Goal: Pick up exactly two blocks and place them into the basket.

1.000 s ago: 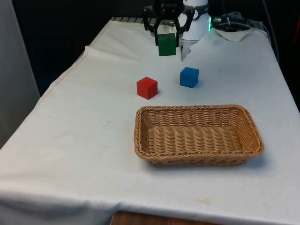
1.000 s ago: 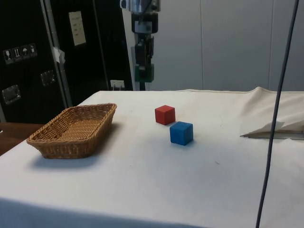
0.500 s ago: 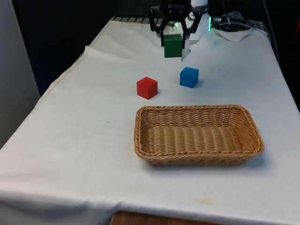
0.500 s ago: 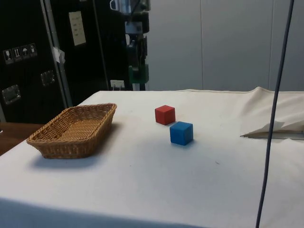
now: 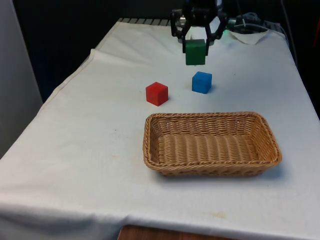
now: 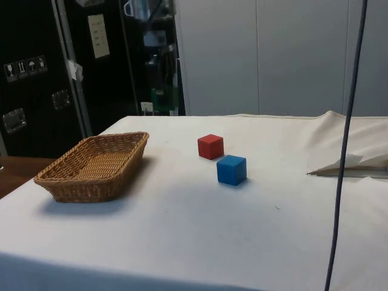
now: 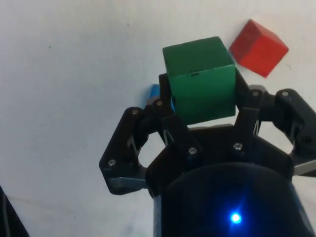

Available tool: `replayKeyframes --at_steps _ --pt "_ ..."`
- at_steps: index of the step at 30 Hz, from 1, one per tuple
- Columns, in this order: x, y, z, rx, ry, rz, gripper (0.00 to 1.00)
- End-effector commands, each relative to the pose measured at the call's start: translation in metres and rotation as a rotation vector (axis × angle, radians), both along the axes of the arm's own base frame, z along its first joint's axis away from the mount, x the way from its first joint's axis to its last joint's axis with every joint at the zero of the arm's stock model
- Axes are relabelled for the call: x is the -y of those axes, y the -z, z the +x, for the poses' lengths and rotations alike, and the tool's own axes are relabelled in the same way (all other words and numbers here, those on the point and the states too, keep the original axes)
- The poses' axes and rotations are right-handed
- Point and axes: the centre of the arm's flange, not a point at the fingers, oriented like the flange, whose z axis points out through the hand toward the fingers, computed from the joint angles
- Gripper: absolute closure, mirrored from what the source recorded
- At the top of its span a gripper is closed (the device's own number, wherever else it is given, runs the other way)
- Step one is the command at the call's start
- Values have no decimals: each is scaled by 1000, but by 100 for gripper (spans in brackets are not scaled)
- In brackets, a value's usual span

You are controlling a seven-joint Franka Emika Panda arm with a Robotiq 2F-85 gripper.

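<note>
My gripper [image 5: 195,49] is shut on a green block [image 5: 195,52], carried well above the cloth near the table's far end. The wrist view has the green block [image 7: 200,86] clamped between the two black fingers [image 7: 166,98]. From the side, the green block [image 6: 159,100] hangs high against the dark cabinets, beyond the basket [image 6: 97,165]. On the cloth lie a red block [image 5: 156,93] and a blue block [image 5: 202,82]. The wicker basket [image 5: 211,143] stands nearer the front, with nothing in it. Under the gripper I see the red block [image 7: 258,48] and a sliver of the blue block [image 7: 154,94].
White cloth covers the whole table. A folded piece of white cloth [image 6: 354,165] lies at the far end by the robot's base. A dark cable [image 6: 343,145] hangs close to the side camera. Bare cloth stretches across the front view's left.
The gripper has carried the green block towards the front view's right and slightly nearer the basket. The red block, blue block and basket have stayed put.
</note>
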Motion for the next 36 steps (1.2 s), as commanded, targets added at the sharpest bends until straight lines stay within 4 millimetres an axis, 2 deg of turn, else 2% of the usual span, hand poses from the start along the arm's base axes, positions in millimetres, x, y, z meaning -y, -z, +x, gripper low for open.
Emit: replayKeyframes --at_steps 1,7,8,16,17,21,25,26,30,35,36 --pt "-3 0 4 -4 4 1 95" --pt "-17 1 25 12 1 15 95" --pt "-14 1 22 15 0 5 95" --pt "-35 10 53 26 0 30 95" --pt "-32 8 51 31 1 22 95" --pt "-52 22 68 29 -5 24 95" --pt "-62 30 79 31 -8 21 95" --pt "-59 29 78 32 -8 15 95" --pt "-74 41 94 34 -10 24 95" --pt "-80 50 107 42 -14 20 95" --pt "-86 57 113 39 -11 29 95"
